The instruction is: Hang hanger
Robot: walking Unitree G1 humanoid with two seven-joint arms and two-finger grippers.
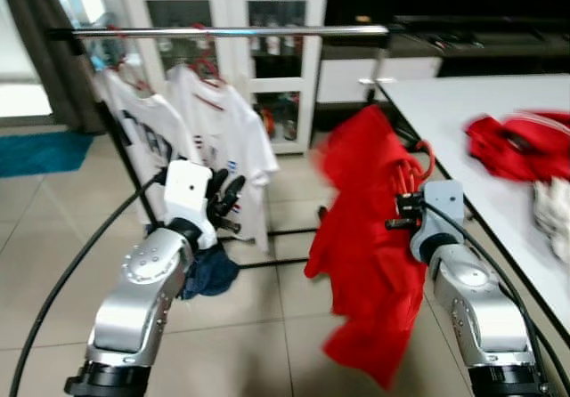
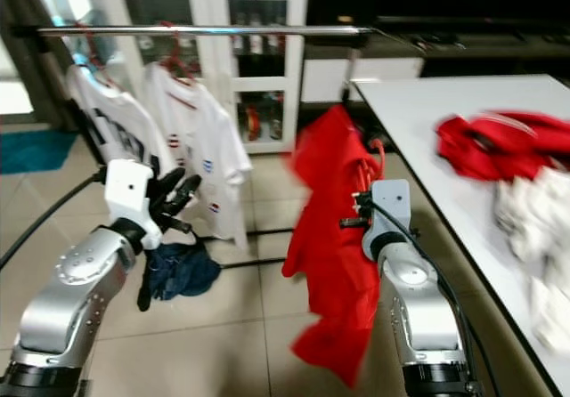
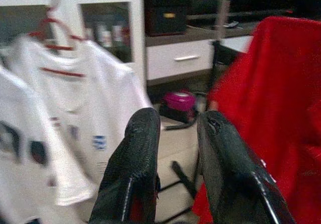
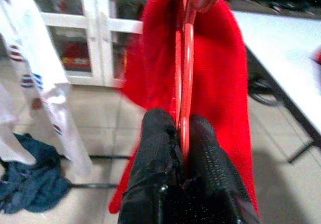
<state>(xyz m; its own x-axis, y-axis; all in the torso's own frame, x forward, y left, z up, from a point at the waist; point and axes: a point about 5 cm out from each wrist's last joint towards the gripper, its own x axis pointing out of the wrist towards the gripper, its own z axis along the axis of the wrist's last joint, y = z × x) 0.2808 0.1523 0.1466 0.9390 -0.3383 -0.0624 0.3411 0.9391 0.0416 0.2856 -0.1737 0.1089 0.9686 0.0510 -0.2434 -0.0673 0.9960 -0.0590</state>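
Tiled floor ran under a metal clothes rail (image 1: pixel 232 32) that stood before a white glass-fronted cabinet (image 1: pixel 267 59), with a white table (image 1: pixel 463 121) off to your right.

Your right gripper (image 4: pixel 181 128) was clamped narrow on the red hanger (image 4: pixel 184 58), its wire pinched between the two black fingers, and a red shirt (image 1: pixel 365 237) draped from that hanger down beside the arm. The load hung below the rail and off toward its free end, well short of the bar.

Your left gripper (image 3: pixel 173 133) stood open with nothing between its fingers, near the two white T-shirts (image 1: pixel 223 139) already hung on the rail. A dark blue garment (image 1: pixel 209 272) lay on the floor beneath them, and more red clothes (image 1: pixel 521 143) sat on the table.

You looked to be in the carrying step: hanger picked up, not yet hung. Next you would need to raise the hook above the bar, over the bare stretch beside the white shirts, then lower it on and only then release.
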